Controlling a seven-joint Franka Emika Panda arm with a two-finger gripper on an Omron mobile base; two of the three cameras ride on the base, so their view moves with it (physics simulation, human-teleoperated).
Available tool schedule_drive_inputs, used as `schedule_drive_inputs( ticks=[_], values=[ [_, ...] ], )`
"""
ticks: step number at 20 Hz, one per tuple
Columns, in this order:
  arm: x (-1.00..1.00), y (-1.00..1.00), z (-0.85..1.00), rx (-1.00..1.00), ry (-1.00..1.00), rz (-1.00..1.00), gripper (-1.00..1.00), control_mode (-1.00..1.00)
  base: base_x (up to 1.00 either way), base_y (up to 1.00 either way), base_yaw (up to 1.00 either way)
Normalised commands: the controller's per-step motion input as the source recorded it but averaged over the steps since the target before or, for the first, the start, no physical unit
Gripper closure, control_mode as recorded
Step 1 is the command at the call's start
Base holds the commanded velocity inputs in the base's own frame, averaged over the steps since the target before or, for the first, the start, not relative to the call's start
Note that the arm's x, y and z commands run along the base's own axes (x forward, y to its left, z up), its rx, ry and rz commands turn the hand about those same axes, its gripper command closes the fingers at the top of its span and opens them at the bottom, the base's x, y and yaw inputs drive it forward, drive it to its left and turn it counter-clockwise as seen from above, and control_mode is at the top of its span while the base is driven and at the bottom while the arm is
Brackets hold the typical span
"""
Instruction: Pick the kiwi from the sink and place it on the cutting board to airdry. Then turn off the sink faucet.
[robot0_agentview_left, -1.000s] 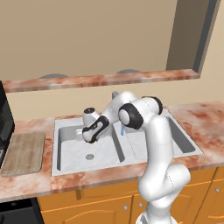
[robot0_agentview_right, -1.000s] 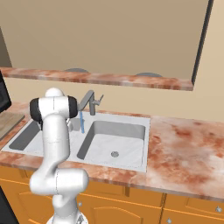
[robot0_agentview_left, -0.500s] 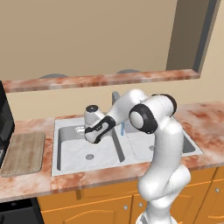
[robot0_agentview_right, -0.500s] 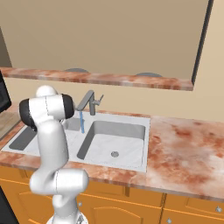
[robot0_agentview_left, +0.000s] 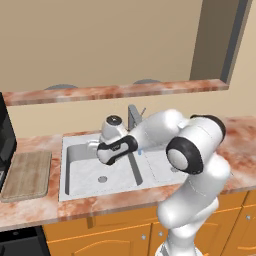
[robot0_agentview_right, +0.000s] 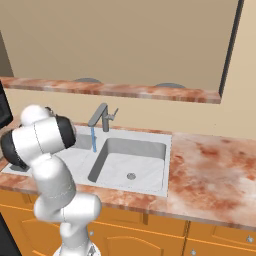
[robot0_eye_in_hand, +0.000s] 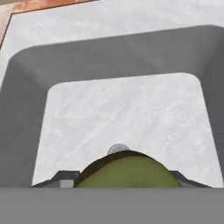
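Kiwi held up over the left basin, water on

The kiwi (robot0_eye_in_hand: 130, 171) looks olive-green with a darker rim, a smooth rounded dome sitting right between the gripper (robot0_eye_in_hand: 127, 177) tips, which are closed on it from both sides. It hangs above the floor of the sink (robot0_agentview_left: 80, 155), over the left basin, with the round drain (robot0_eye_in_hand: 118, 148) peeking out just behind it. In the right base view a thin blue stream runs down from the sink faucet (robot0_agentview_right: 102, 117) spout. The cutting board (robot0_agentview_left: 27, 174) lies flat on the counter (robot0_agentview_right: 210, 170) just left of the sink, streaky light-brown wood, nothing on it.
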Motion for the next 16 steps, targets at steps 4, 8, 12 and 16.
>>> schedule_drive_inputs(
  ticks=[4, 8, 12, 16],
  values=[
    [-0.51, 0.01, 0.67, 0.04, -0.07, 0.12, 1.0, -1.0, 0.0, 0.0, 0.0],
    [-0.5, 0.0, 0.74, 0.02, -0.06, 0.14, 1.0, -1.0, 0.0, 0.0, 0.0],
    [-0.46, 0.05, 0.82, 0.0, -0.05, 0.17, 1.0, -1.0, 0.0, 0.0, 0.0],
    [-0.45, 0.1, 0.72, 0.0, -0.02, 0.18, 1.0, -1.0, 0.0, 0.0, 0.0]
  ],
)
